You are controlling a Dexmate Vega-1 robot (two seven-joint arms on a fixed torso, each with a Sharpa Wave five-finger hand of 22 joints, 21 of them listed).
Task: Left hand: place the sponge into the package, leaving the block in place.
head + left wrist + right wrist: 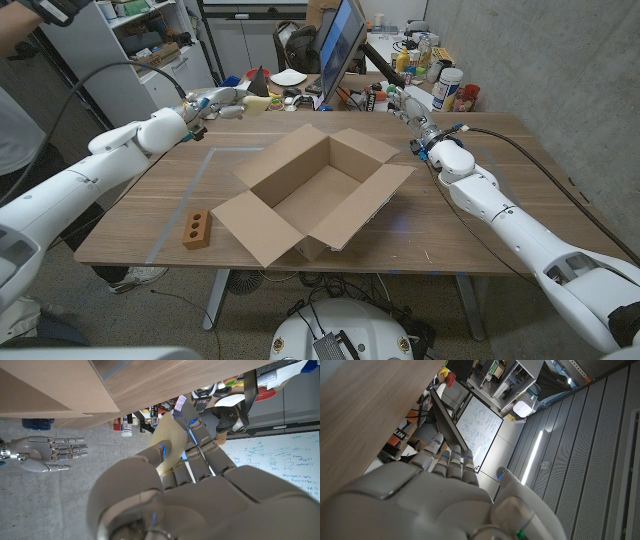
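Note:
My left hand (208,104) hovers over the table's far left edge and pinches a pale yellow sponge (167,442) between thumb and fingers; in the head view the sponge (254,101) pokes out past the fingertips. The open cardboard package (312,196) stands mid-table with its flaps spread, right of and nearer than that hand. A brown block (197,229) with three holes lies near the front left, beside a package flap. My right hand (424,134) hangs at the far right of the table with fingers stretched out and nothing in it, and it also shows in the left wrist view (47,453).
Behind the table stand a monitor (340,45), bottles and jars (446,88) and small clutter (290,90). A shelf unit (150,40) and a person's arm (20,25) are at the far left. Pale tape lines (200,150) mark the tabletop left of the package.

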